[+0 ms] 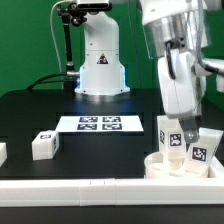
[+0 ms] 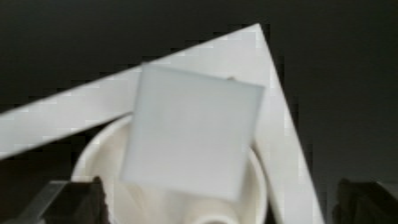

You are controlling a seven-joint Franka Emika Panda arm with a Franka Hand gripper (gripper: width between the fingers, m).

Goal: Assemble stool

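The round white seat disc [image 1: 184, 166] lies at the exterior view's right, close to the front rail. Two white leg blocks stand on it, one [image 1: 170, 137] on the exterior view's left and one [image 1: 200, 151] on its right, both showing tags. My gripper [image 1: 185, 124] hangs straight over them, between the two. In the wrist view one leg block [image 2: 199, 130] fills the middle over the seat disc [image 2: 103, 172]. My dark fingertips [image 2: 71, 202] stand far apart on either side of my gripper [image 2: 217, 208], with gaps to the block: open, holding nothing.
Another leg block [image 1: 43, 145] lies loose at the exterior view's left, and a white piece [image 1: 2, 152] sits at the left edge. The marker board [image 1: 100, 123] lies mid-table before the arm's base. White border rails [image 1: 90, 188] run along the front and meet in a corner [image 2: 222, 62].
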